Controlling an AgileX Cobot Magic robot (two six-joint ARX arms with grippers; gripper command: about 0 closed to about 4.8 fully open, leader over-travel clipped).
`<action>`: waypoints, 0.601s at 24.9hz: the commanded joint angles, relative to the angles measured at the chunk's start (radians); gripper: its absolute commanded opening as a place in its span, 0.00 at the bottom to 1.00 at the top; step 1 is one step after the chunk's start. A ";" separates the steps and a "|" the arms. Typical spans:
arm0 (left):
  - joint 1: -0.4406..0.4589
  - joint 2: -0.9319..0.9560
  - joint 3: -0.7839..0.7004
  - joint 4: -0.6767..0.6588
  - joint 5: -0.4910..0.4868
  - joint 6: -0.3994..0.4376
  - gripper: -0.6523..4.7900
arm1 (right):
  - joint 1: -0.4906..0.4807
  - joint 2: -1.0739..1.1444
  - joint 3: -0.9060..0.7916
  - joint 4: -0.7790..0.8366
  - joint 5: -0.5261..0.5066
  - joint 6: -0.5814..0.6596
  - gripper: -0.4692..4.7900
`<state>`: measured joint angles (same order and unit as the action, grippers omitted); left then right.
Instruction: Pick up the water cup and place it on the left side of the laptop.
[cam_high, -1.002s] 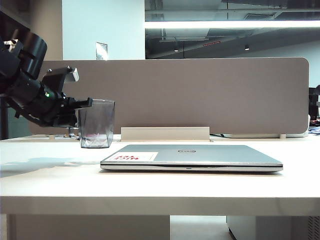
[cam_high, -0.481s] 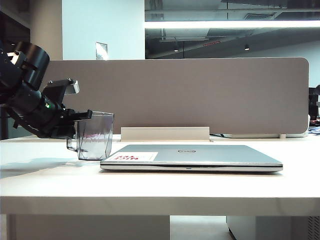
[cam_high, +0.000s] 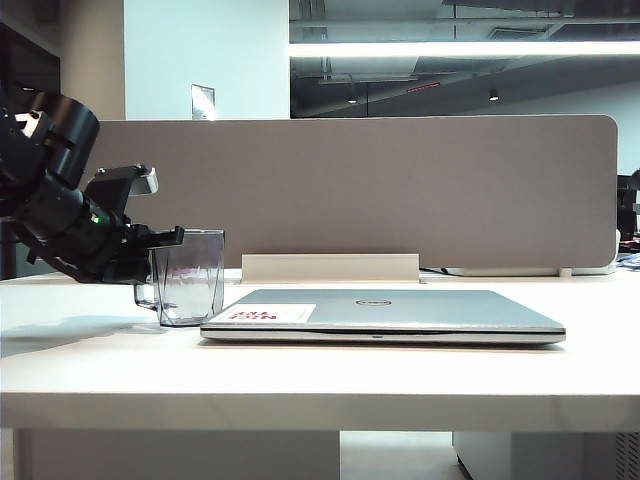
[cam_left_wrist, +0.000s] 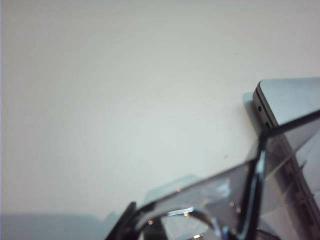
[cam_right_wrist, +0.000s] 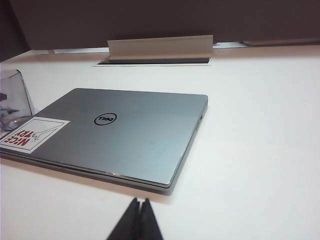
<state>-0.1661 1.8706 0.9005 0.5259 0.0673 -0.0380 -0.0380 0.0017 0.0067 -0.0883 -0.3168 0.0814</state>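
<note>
At the far left of the exterior view, the left end effector (cam_high: 168, 240) is clamped on the rim of the water cup (cam_high: 188, 277), its fingers nearly together on the glass wall. The cup stands upright on the white bench (cam_high: 320, 370), just beside the left edge of the closed laptop (cam_high: 385, 312); whether its base fully rests on the bench cannot be told. Toward the right, the right end effector (cam_right_wrist: 139, 210) hovers near the laptop's front edge, fingertips pressed together, holding nothing.
</note>
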 joint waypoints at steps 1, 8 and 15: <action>0.000 0.008 0.001 -0.007 0.000 0.013 0.11 | -0.001 -0.001 -0.003 0.010 0.000 0.000 0.09; 0.000 0.007 0.001 -0.016 0.000 0.028 0.17 | -0.001 -0.001 -0.003 0.010 0.000 0.000 0.09; 0.000 0.007 0.001 -0.018 0.008 0.027 0.18 | -0.001 -0.001 -0.003 0.010 0.000 0.000 0.09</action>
<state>-0.1661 1.8812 0.9016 0.5049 0.0685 -0.0158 -0.0380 0.0017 0.0067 -0.0883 -0.3168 0.0814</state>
